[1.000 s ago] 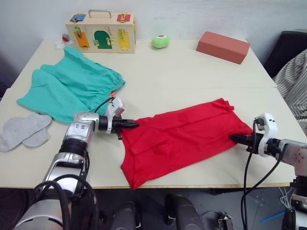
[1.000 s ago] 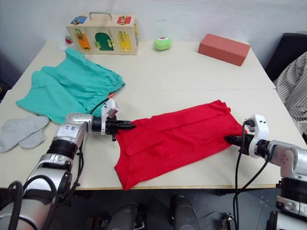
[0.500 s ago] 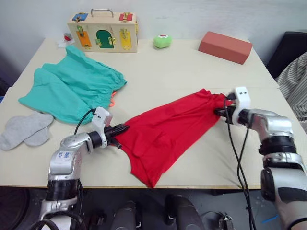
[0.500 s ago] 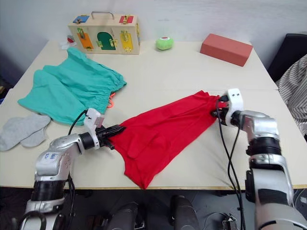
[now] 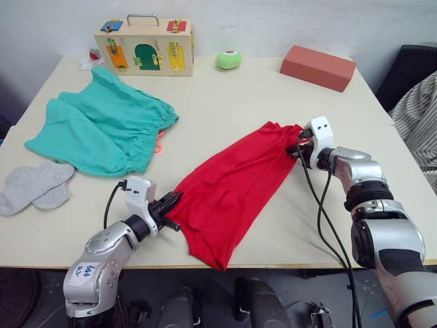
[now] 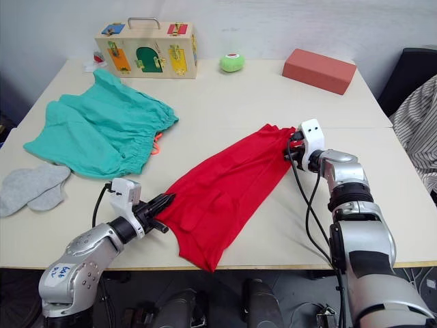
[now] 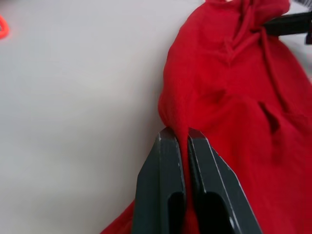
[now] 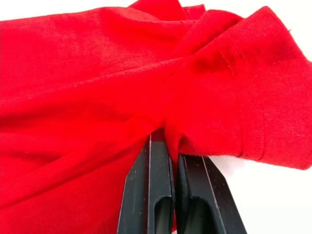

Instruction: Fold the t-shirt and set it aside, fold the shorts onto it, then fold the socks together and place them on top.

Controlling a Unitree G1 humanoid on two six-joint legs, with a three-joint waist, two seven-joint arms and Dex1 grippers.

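The red t-shirt (image 5: 232,184) lies stretched in a diagonal band across the table's front middle, part of it hanging over the front edge. My left gripper (image 5: 171,202) is shut on its near-left edge, the cloth pinched between the fingers (image 7: 171,161). My right gripper (image 5: 296,145) is shut on the shirt's far-right end, where the cloth bunches (image 8: 204,92). The teal-green shorts (image 5: 102,123) lie spread at the left. The grey socks (image 5: 34,186) rest side by side at the left edge, in front of the shorts.
A wooden latch box (image 5: 145,46) stands at the back left, a green ball (image 5: 229,59) in the back middle and a red-brown block (image 5: 317,67) at the back right. A striped cloth (image 5: 416,116) shows off the table's right side.
The right gripper has carried the shirt's right end inward and toward the back left. The left gripper has drawn its edge toward the front. The shirt has narrowed into a diagonal band.
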